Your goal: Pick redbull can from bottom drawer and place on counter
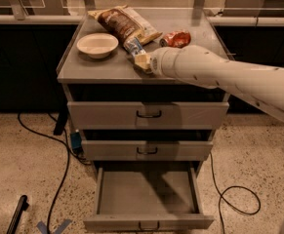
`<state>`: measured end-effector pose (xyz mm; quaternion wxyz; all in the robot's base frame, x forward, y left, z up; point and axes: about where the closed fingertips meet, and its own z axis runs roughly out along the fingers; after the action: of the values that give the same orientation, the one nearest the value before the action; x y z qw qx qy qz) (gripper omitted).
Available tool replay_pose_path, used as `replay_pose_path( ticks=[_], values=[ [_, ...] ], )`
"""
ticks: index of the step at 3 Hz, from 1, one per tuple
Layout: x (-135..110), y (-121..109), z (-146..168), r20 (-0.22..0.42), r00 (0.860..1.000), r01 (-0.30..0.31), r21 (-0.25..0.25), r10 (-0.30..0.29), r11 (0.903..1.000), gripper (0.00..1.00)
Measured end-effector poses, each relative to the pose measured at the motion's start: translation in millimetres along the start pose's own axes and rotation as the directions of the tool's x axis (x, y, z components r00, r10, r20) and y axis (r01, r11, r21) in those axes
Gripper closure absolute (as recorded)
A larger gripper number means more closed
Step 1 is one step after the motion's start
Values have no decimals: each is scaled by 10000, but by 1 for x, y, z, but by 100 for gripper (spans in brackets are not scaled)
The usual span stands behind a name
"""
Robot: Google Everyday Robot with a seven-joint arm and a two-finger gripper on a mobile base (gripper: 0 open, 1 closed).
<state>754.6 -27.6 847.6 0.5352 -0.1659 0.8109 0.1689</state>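
Observation:
My gripper [140, 61] is over the front middle of the counter [97, 68], at the end of my white arm, which reaches in from the right. It is opening around the lower end of the redbull can [133, 46], a slim silver-and-blue can. The can tilts up and to the far left, low over the counter and next to the chip bag. The bottom drawer [146, 193] is pulled open below, and nothing shows inside it.
A white bowl [97, 45], a brown chip bag [123, 23] and a red soda can [175, 38] on its side are on the counter. The two upper drawers are shut. Cables [236, 199] and blue tape [53, 226] lie on the floor.

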Motion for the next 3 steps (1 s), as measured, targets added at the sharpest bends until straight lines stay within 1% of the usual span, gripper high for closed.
replay_pose_path(
  ticks=[3],
  values=[
    [0, 0, 0, 0, 10000, 1, -1, -1, 10000, 11]
  ],
)
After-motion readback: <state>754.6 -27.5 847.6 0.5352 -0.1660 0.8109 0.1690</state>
